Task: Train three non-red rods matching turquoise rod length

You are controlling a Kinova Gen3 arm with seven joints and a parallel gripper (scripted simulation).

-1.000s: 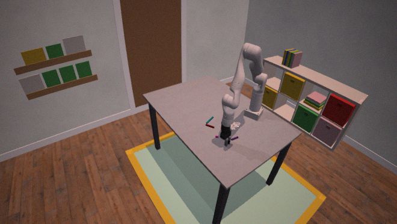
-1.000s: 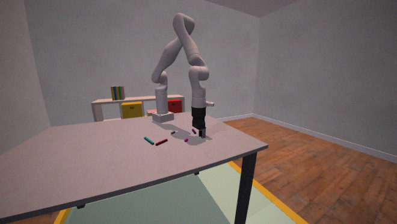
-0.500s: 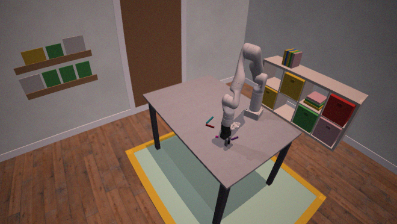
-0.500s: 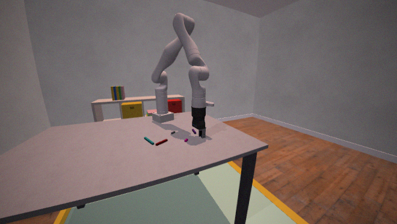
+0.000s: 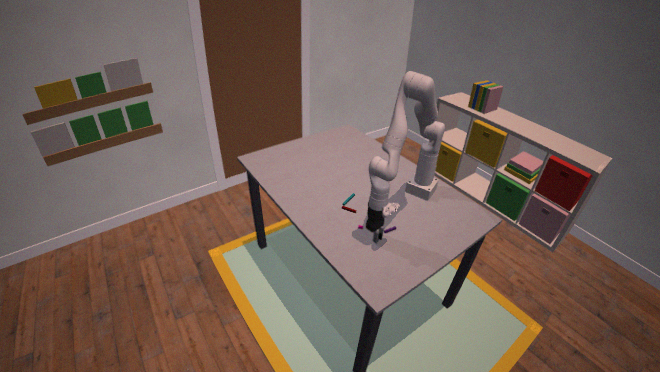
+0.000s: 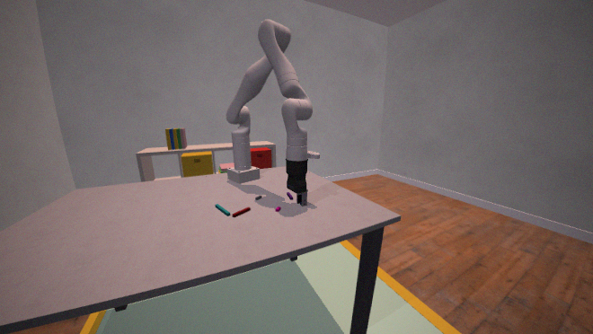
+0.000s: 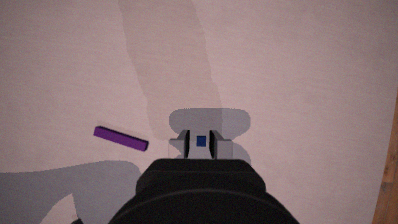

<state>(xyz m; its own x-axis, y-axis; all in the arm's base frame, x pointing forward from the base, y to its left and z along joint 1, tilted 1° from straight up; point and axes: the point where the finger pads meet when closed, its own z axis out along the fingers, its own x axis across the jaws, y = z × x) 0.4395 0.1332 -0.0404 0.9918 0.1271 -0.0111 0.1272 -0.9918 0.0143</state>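
My gripper (image 5: 378, 236) (image 6: 302, 198) (image 7: 199, 139) is part open, low over the table, with the blue rod (image 7: 201, 141) between its fingertips in the wrist view and a gap on each side. The top and exterior views hide the blue rod. The purple rod (image 5: 390, 229) (image 6: 289, 196) (image 7: 121, 138) lies beside the gripper, apart from it. The magenta rod (image 5: 360, 227) (image 6: 278, 208) lies on its other side. The grey rod (image 6: 258, 197) lies farther off. The turquoise rod (image 5: 348, 199) (image 6: 222, 209) and the red rod (image 5: 349, 209) (image 6: 242, 212) lie close together, at an angle.
All the rods in sight lie apart on the table (image 5: 310, 170) (image 6: 135, 233). The arm's base (image 5: 422, 187) (image 6: 243, 174) stands at the back of it. The table's edge shows at the right of the wrist view, with wooden floor (image 7: 391, 190) beyond.
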